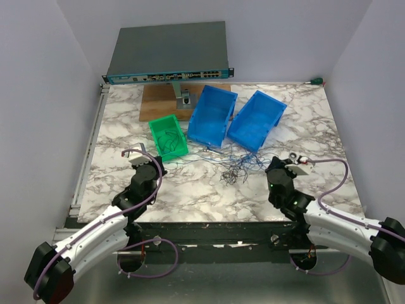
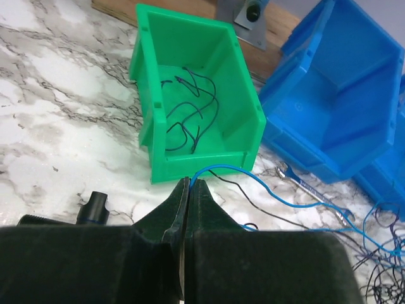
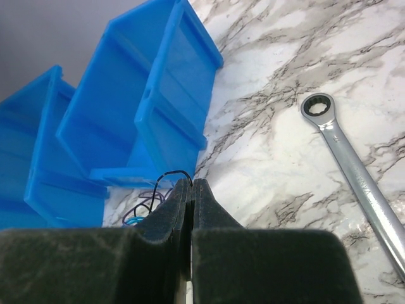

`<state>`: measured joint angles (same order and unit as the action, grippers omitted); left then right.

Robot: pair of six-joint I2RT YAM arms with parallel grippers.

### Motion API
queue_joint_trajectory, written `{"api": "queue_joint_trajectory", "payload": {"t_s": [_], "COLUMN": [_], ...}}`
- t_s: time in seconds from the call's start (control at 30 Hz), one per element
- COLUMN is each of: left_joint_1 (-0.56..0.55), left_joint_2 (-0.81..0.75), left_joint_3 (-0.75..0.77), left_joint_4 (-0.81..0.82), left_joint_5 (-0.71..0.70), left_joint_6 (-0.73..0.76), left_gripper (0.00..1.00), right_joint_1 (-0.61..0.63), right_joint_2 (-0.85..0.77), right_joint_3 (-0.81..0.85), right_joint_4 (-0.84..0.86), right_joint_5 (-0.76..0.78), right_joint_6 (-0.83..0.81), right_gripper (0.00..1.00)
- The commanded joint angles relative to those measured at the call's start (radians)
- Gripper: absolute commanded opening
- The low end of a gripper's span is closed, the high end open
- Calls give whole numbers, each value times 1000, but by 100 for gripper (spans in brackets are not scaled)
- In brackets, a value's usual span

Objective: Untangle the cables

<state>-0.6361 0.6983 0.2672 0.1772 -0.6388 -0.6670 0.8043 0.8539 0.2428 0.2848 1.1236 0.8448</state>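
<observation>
**A:** Where the left claw (image 2: pixel 190 185) narrows to its tips, is it released or clenched?

**B:** Clenched, jaws tight together. A blue wire (image 2: pixel 221 166) starts right at the tips, apparently pinched there, and arcs off toward the right edge of the tabletop (image 2: pixel 57 145).

**A:** And the right claw (image 3: pixel 192 185)?

**B:** Clenched too. A dark wire (image 3: pixel 174 172) curls over its tips, but I cannot tell if it is gripped. A silver wrench (image 3: pixel 354 168) lies flat on the marble near it.

**A:** The cables (image 1: pixel 235 172)?

**B:** A scribbly tangle mid-tabletop, between the two claws and closer to the near edge. Some dark strands (image 2: pixel 190 109) lie inside the green bin (image 2: pixel 247 126), just beyond the left claw. Two blue bins (image 1: pixel 212 117) sit tilted behind the tangle, toward the far edge.
</observation>
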Motion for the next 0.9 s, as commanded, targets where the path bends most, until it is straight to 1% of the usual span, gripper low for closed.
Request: {"api": "queue_joint_trajectory", "payload": {"t_s": [0.0,0.07,0.13,0.2,0.23,0.27,0.33,0.43,0.53,0.6,0.63,0.73,0.77,0.8,0.87], "left_joint_1": [0,0,0,0,0,0,0,0,1,0,1,0,0,0,0], "left_joint_2": [13,21,33,50,61,72,90,97,106,124,138,176,185,187,184], "left_joint_3": [18,8,10,12,13,16,25,29,22,32,41,68,73,77,76], "left_joint_4": [68,138,174,201,211,218,219,234,263,261,260,242,234,230,232], "left_joint_5": [146,281,374,434,454,474,501,551,588,608,621,638,638,635,637], "left_joint_6": [120,199,228,242,248,253,259,268,277,280,283,285,282,281,280], "left_gripper": [0,0,0,0,0,0,0,0,0,0,0,0,0,0,0], "right_joint_1": [3,3,3,3,2,3,3,3,3,3,3,3,3,3,3], "right_joint_2": [30,40,49,55,58,65,79,89,92,95,95,97,99,101,102], "right_joint_3": [21,9,-6,-7,-10,-16,-25,-15,-18,-19,-18,-23,-24,-23,-15], "right_joint_4": [-19,51,152,203,222,249,293,286,295,315,318,337,346,349,331], "right_joint_5": [8,-40,-156,-305,-375,-412,-452,-495,-495,-545,-579,-607,-611,-613,-614], "right_joint_6": [-9,-67,-177,-296,-327,-345,-355,-381,-367,-388,-414,-419,-419,-425,-432], "right_gripper": [1,1,1,1,1,1,1,1,4,11,13,13,15,22,49]}}
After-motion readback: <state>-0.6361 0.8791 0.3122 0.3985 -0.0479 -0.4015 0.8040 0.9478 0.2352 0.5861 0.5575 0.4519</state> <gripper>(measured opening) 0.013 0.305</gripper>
